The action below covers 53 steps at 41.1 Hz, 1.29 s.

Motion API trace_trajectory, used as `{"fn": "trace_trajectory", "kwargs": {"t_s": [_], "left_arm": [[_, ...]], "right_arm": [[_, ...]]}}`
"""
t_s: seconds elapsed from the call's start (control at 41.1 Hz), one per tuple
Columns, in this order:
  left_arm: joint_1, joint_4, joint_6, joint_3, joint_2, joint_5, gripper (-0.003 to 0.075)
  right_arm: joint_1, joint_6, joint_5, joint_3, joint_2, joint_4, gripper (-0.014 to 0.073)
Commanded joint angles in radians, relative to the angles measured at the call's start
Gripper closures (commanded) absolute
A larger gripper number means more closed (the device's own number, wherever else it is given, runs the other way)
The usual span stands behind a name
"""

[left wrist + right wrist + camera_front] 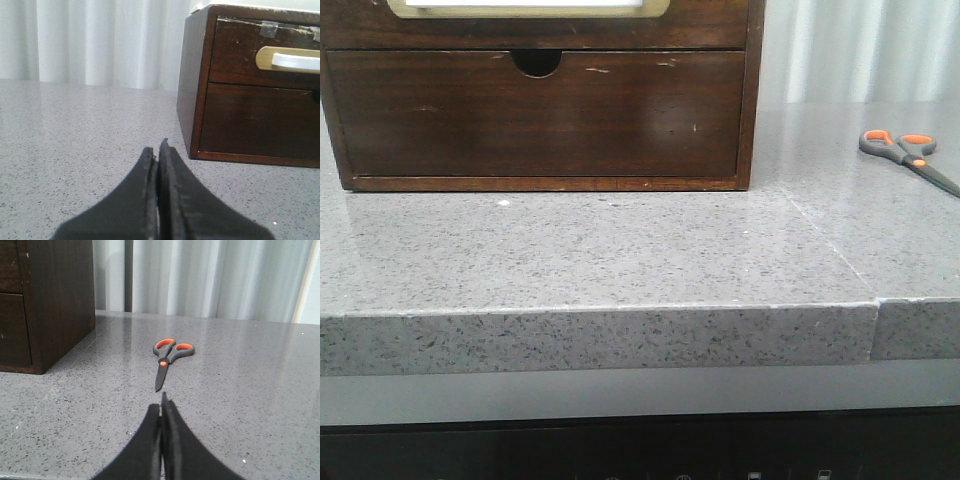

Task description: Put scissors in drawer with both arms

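The scissors (905,152), grey with orange-lined loops, lie flat on the stone counter at the far right. In the right wrist view the scissors (167,358) are a short way ahead of my right gripper (160,404), blades pointing back at it. That gripper is shut and empty. The drawer (705,25) with the cream-rimmed white panel is the upper one of the dark wooden cabinet, cut off by the frame's top, and it looks pushed in. My left gripper (156,148) is shut and empty, low over the counter, off the cabinet's left corner, with the drawer (237,52) ahead. Neither gripper shows in the front view.
Below it sits a second drawer front with a half-round finger notch (536,62). The cabinet's side wall (57,300) stands beside the scissors. The grey counter (620,260) has a seam and a front edge (600,335). White curtains (210,275) hang behind.
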Motion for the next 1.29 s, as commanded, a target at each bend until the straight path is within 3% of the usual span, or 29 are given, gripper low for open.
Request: {"fn": "trace_trajectory", "kwargs": {"t_s": [0.0, 0.779, 0.973, 1.265], "left_arm": [[-0.005, -0.006, 0.003, 0.025, -0.018, -0.087, 0.0741], [-0.005, -0.006, 0.003, 0.025, -0.018, -0.087, 0.0741], [-0.005, -0.006, 0.003, 0.025, -0.018, -0.087, 0.0741], [-0.005, -0.006, 0.003, 0.025, -0.018, -0.089, 0.0741]], "right_arm": [[0.0, 0.0, -0.08, -0.001, -0.016, -0.01, 0.0716], [0.0, 0.0, -0.08, -0.001, -0.016, -0.01, 0.0716], [-0.001, -0.032, -0.158, -0.001, -0.016, -0.048, 0.0716], [-0.001, -0.032, -0.16, -0.001, -0.016, -0.048, 0.0716]]}}
